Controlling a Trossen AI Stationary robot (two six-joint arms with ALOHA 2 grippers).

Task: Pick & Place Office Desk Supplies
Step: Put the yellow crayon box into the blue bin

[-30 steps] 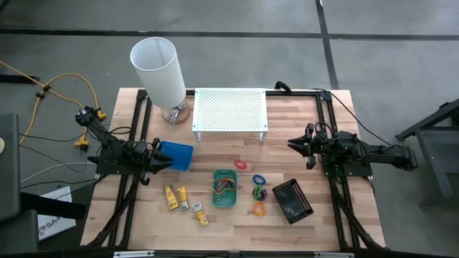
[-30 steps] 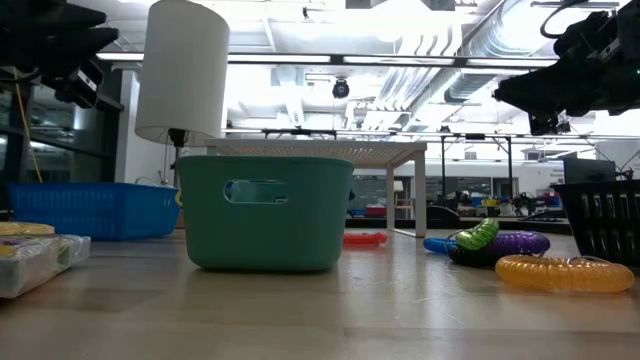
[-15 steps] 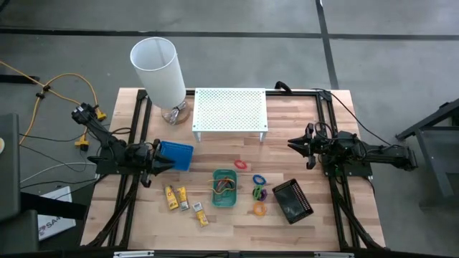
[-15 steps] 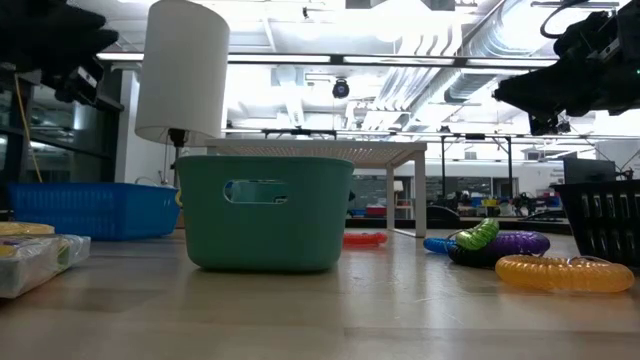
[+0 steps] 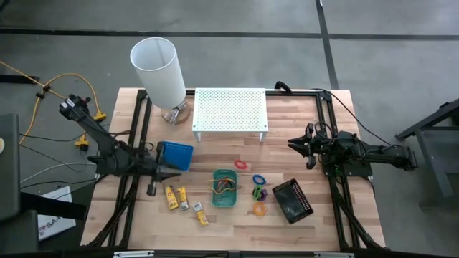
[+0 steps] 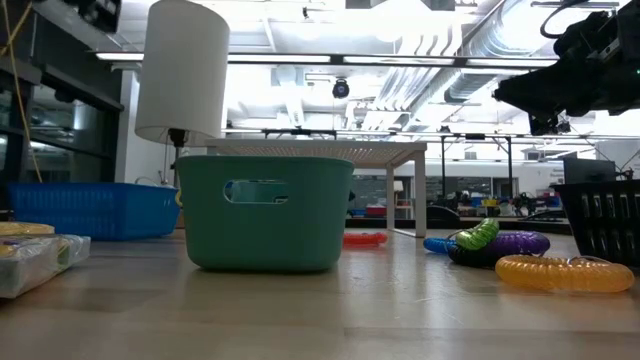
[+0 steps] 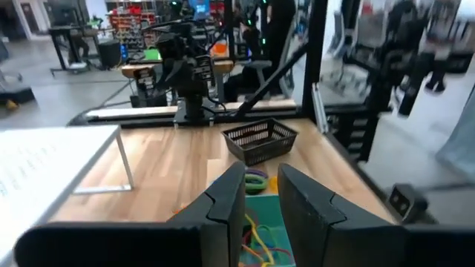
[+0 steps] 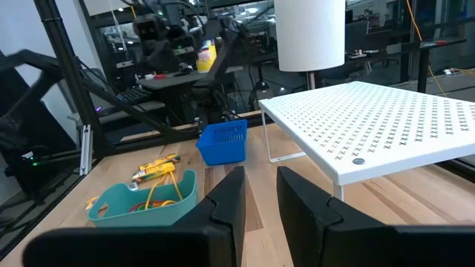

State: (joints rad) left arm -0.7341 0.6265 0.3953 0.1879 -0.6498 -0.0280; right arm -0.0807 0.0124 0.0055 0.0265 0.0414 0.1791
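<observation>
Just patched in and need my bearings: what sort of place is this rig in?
Probably a robotics lab or workshop: exposed ceiling ducts, concrete floor, and another arm rig on a bench beyond the wooden table.

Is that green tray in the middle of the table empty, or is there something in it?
Not empty. The green tray stands upright and holds a loose tangle of thin yellow and red bands, seen from above and from both wrist views.

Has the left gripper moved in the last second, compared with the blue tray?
Yes. The left gripper has shifted from beside the blue tray toward the table's front edge.
</observation>
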